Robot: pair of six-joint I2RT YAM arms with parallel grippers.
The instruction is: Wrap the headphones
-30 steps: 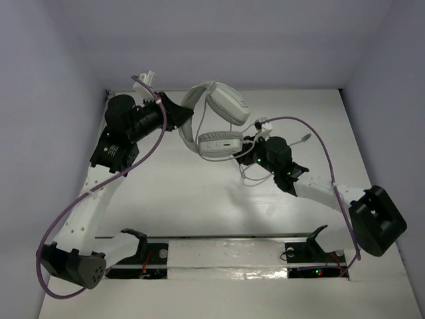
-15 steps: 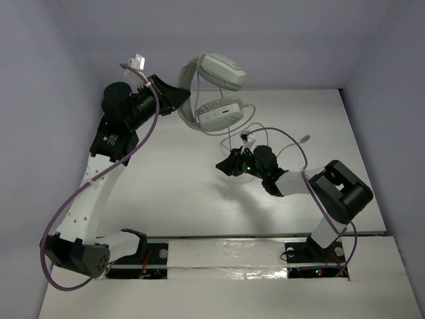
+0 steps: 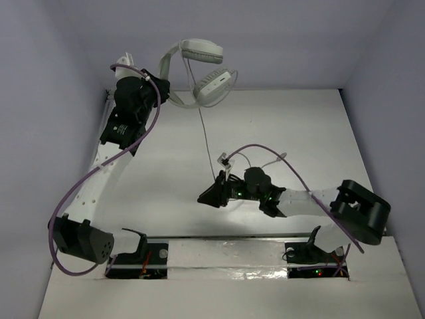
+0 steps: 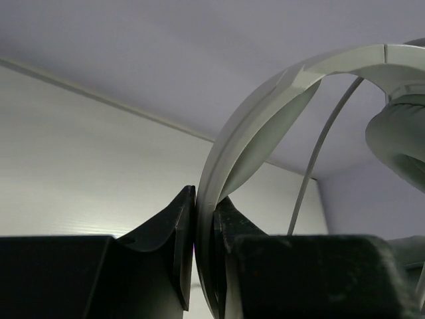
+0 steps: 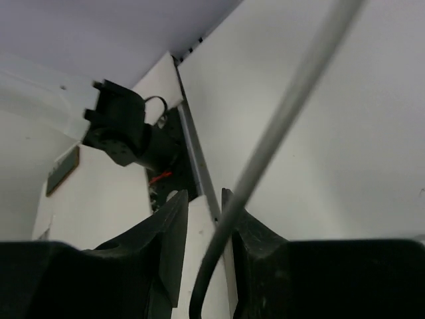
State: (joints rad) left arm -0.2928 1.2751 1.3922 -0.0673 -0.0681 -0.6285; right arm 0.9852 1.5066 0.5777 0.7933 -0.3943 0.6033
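Top external: the left arm stands tall over the far-left corner of the table (image 3: 319, 133), with the left gripper (image 3: 164, 88) clamped on the headband of the headphones (image 3: 202, 50), held aloft near the back wall. The right arm lies low, extended leftward. The right gripper (image 3: 207, 197) pinches the cord (image 3: 206, 138), which stretches taut between the two.

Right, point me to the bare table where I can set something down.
Widest bare table: the far right, between the cord and the right wall. A narrower strip lies between the left arm and the cord. Crowded: the centre, where the right arm holds the cord, and the far-left corner under the headphones.
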